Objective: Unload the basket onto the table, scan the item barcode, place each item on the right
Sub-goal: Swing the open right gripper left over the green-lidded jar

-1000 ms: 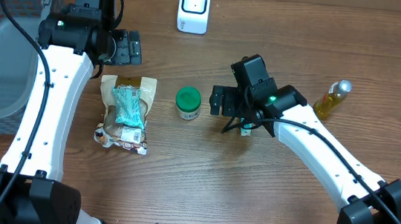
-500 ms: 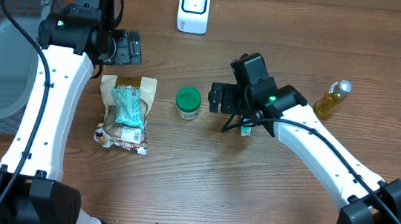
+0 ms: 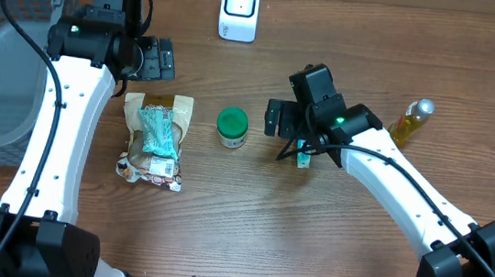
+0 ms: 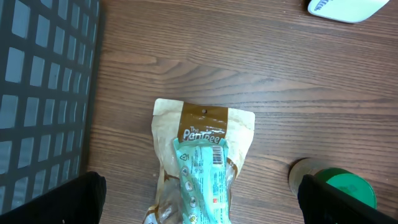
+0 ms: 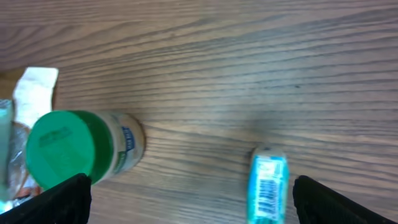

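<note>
The white barcode scanner (image 3: 240, 9) stands at the back of the table; its edge shows as scanner (image 4: 345, 7). A small teal packet (image 5: 268, 190) with a barcode facing up lies flat on the wood, small teal packet (image 3: 303, 160). My right gripper (image 3: 277, 120) hovers over it, open and holding nothing, right gripper (image 5: 193, 211); the packet sits toward its right finger (image 5: 339, 202). My left gripper (image 3: 154, 59) hangs open and empty above a brown snack bag (image 4: 205, 137) with a mint pouch (image 4: 208, 180) on top, left gripper (image 4: 202, 211).
A green-lidded jar (image 3: 232, 126) stands between the bags and the right gripper, green-lidded jar (image 5: 59, 149). A yellow oil bottle (image 3: 410, 122) stands at the right. A dark mesh basket (image 3: 3, 48) fills the far left, basket (image 4: 43, 93).
My right gripper has drifted slightly to the right and up in the overhead view. The left arm and all objects have stayed put.
</note>
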